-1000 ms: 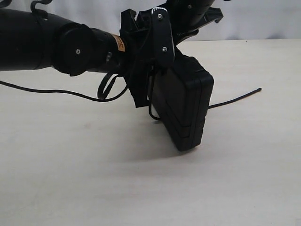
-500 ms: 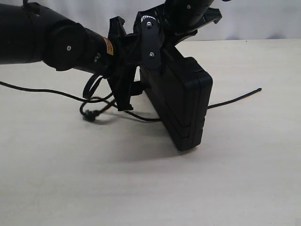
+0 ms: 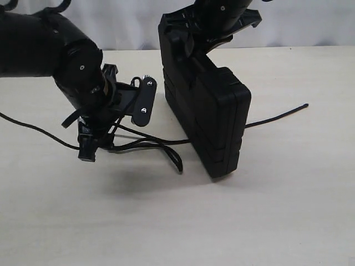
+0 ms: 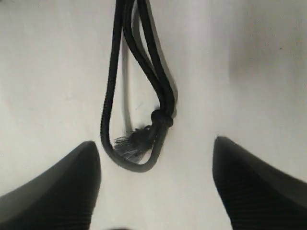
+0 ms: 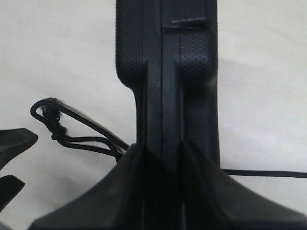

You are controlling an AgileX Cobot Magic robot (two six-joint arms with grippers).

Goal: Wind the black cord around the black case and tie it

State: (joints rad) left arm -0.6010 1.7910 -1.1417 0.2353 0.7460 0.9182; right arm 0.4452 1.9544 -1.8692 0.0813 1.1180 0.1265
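The case point(image 3: 213, 122) stands tilted on edge, the right gripper point(image 5: 162, 146) clamped on its top rim to keep it raised. At its 9 o'clock the left gripper point(image 4: 156, 148) gapes empty over the cord point(image 4: 108, 96), which seems to pass beneath the case; the knot point(image 4: 160, 118) lies between the fingers, ready for picking

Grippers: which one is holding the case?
The right gripper, clamped on the black case's edge; the left gripper hangs open over the black cord's knot.
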